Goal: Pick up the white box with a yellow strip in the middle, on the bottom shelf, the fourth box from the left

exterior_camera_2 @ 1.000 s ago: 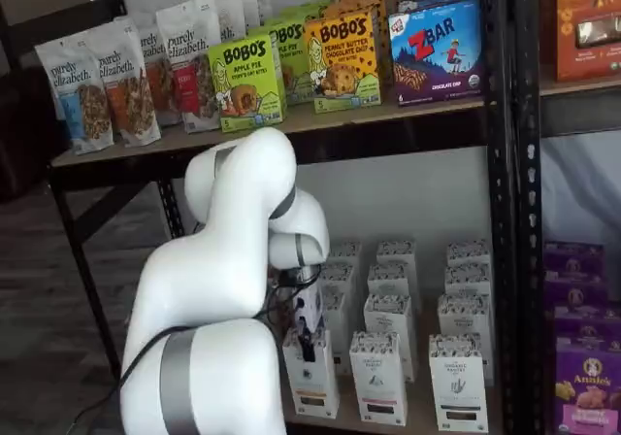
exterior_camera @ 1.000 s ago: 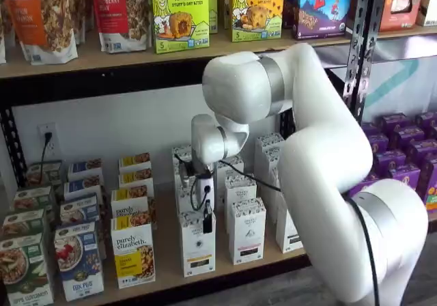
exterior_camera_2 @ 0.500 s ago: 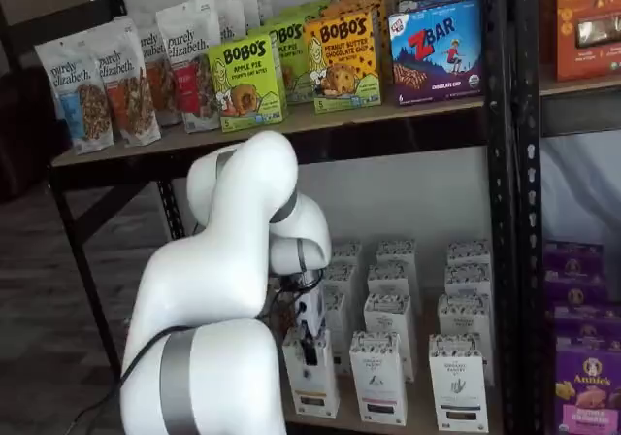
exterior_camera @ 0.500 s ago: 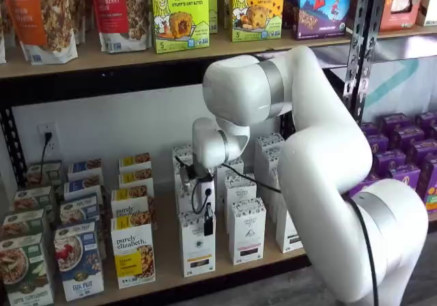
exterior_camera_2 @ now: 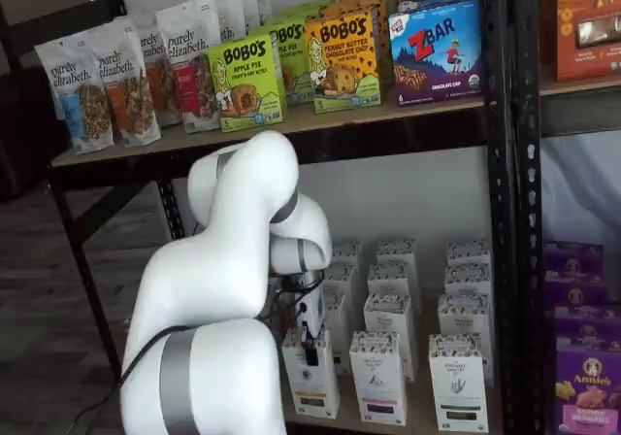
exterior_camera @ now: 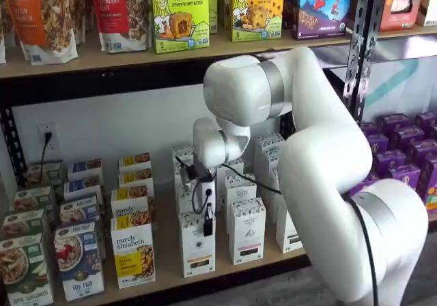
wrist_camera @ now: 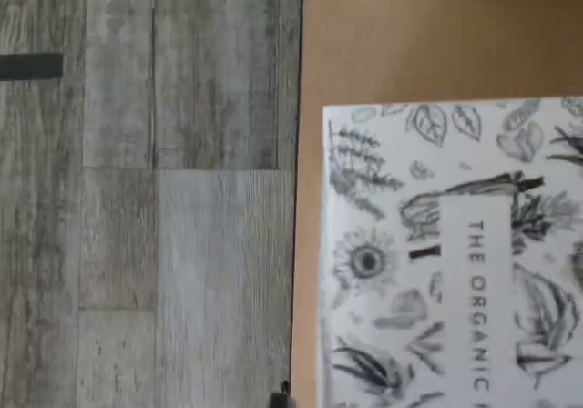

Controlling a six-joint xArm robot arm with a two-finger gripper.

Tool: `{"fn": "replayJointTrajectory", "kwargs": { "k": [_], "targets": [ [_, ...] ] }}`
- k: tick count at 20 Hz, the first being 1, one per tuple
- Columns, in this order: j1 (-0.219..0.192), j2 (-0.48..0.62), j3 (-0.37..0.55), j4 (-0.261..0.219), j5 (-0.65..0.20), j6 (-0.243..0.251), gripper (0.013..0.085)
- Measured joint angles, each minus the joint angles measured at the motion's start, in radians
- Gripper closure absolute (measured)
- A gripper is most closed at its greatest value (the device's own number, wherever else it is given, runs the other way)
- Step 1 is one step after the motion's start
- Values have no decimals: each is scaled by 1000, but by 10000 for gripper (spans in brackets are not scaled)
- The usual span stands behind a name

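The white box (exterior_camera: 198,248) stands at the front of a row of like cartons on the bottom shelf (exterior_camera: 167,250); it also shows in a shelf view (exterior_camera_2: 312,381). My gripper (exterior_camera: 207,221) hangs right over its top front edge, one black finger down across its face, also in a shelf view (exterior_camera_2: 310,344). The finger shows side-on, so I cannot tell whether the gripper is open or shut. The wrist view shows the carton's leaf-printed top (wrist_camera: 455,253) reading "THE ORGANIC", on the tan shelf board (wrist_camera: 410,44).
A "purely elizabeth" box (exterior_camera: 134,255) stands close beside the white box, and more white cartons (exterior_camera: 246,231) on the other side. Cereal boxes (exterior_camera: 78,259) sit further along. The upper shelf (exterior_camera: 102,63) with bags and Bobo's boxes overhangs. Grey plank floor (wrist_camera: 146,198) lies beyond the shelf edge.
The wrist and gripper have sunk very slightly toward the white box's top; the boxes have not moved.
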Motion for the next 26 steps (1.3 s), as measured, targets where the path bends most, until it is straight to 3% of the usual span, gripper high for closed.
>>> {"fn": "replayJointTrajectory", "kwargs": {
  "k": [7,13,26],
  "targets": [
    [4,-5,18,4,-36,0,330],
    [7,-9,24,2,-33,5,490],
    [1,-77,129,-17,-77,13,490]
  ]
}}
